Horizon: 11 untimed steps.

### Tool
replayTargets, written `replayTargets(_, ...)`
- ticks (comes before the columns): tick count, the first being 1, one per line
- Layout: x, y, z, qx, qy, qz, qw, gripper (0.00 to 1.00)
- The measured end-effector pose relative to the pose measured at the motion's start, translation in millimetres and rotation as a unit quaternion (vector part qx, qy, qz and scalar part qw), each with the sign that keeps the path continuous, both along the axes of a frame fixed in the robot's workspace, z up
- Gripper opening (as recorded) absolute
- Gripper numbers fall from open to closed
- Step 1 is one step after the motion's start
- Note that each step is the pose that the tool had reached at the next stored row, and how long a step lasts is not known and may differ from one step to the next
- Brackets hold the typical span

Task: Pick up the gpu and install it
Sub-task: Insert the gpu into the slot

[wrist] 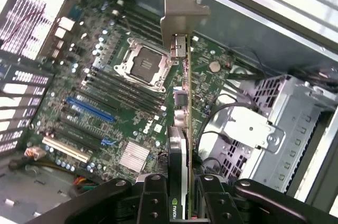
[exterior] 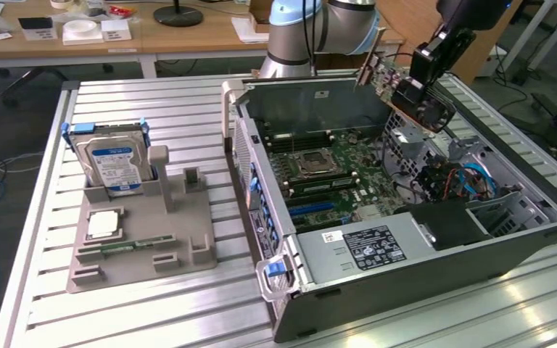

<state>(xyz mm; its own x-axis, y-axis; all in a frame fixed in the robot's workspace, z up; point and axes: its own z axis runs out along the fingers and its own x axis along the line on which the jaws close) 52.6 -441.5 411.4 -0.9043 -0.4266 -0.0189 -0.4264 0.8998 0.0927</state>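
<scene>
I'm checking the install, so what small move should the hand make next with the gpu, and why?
Probably ease the gpu sideways toward the blue slot: the hand holds it edge-on above the open case, clear of the motherboard and not yet over that slot.

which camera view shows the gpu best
The exterior view: the gpu hangs tilted above the open computer case, with its green board and black cooler both visible. The wrist view shows it edge-on, clamped in the gripper, silver bracket at the far end, over the motherboard.
</scene>
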Motion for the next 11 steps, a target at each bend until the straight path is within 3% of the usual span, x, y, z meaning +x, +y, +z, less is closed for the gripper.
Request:
replayTargets(6,0.0,0.0,-0.1,0.0000,0.0000,0.039,0.9992,0.27)
replayTargets(11,0.0,0.0,-0.1,0.0000,0.0000,0.040,0.9992,0.27)
